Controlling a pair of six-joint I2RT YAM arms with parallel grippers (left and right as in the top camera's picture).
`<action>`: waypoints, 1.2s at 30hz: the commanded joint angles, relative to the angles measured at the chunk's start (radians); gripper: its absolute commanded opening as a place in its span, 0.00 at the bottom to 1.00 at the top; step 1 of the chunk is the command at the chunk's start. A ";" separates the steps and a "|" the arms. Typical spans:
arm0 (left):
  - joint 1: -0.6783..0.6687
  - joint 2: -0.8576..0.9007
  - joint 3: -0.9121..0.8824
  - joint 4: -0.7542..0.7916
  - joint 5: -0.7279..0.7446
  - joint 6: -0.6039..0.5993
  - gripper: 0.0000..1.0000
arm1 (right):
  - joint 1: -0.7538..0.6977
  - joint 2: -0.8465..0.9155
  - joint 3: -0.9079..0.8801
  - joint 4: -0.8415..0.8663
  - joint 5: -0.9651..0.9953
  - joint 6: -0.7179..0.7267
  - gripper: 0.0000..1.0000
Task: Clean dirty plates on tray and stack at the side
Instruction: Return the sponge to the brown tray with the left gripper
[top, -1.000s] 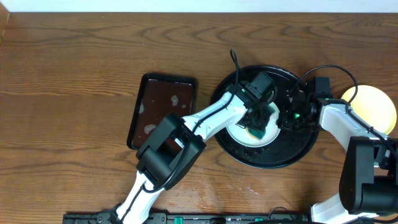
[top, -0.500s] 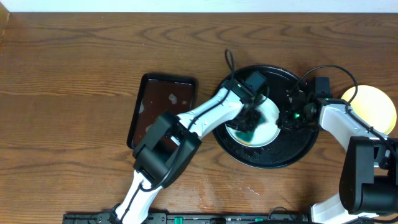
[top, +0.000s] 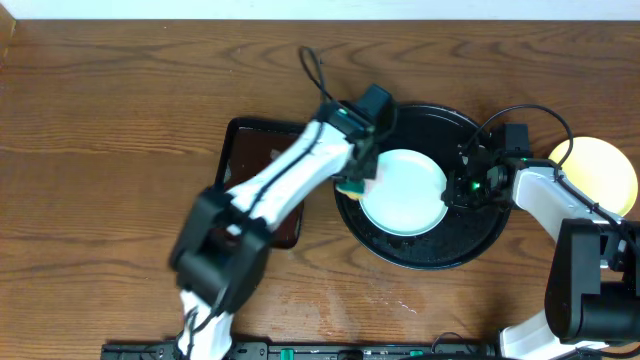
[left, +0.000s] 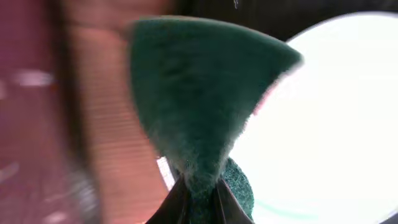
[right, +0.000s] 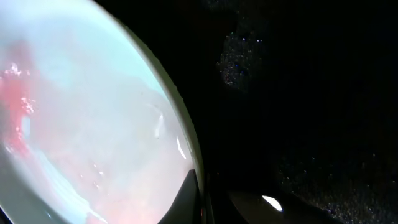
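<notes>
On the black tray (top: 430, 262): one bluish-white plate (top: 405, 195) is laid flat, slightly left of the tray's middle.
Plate surface: a reddish smear (right: 15, 93) is seen towards one edge in the right wrist view; it is blurred.
Right pincer (top: 462, 188): set at the plate's right rim and clenched on it. The rim is seen passing between the fingertips at the bottom of the right wrist view.
Left pincer (top: 356, 178): clenched on a green sponge (left: 199, 106), which is pinched at its lower end. The pincer is placed over the tray's left rim.
Plate relative to left pincer: just beside it, on its right. Whether the sponge is touching the plate's left edge cannot be told, as the left wrist view is blurred.
Yellow plate (top: 600, 172): laid on the desk (top: 100, 150), right of the black tray. It is partly hidden by the right arm and well apart from the left pincer.
Brown tray (top: 250, 160): rectangular, left of the black tray, partly covered by the left arm.
</notes>
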 joint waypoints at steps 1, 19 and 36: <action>0.029 -0.122 -0.002 -0.037 -0.056 0.018 0.07 | -0.001 0.018 -0.011 -0.008 0.055 -0.006 0.01; 0.322 -0.184 -0.273 -0.003 -0.142 0.063 0.09 | -0.001 -0.011 -0.008 -0.005 -0.064 -0.037 0.01; 0.332 -0.408 -0.258 -0.027 -0.066 0.063 0.59 | 0.253 -0.495 -0.008 -0.129 0.690 0.046 0.01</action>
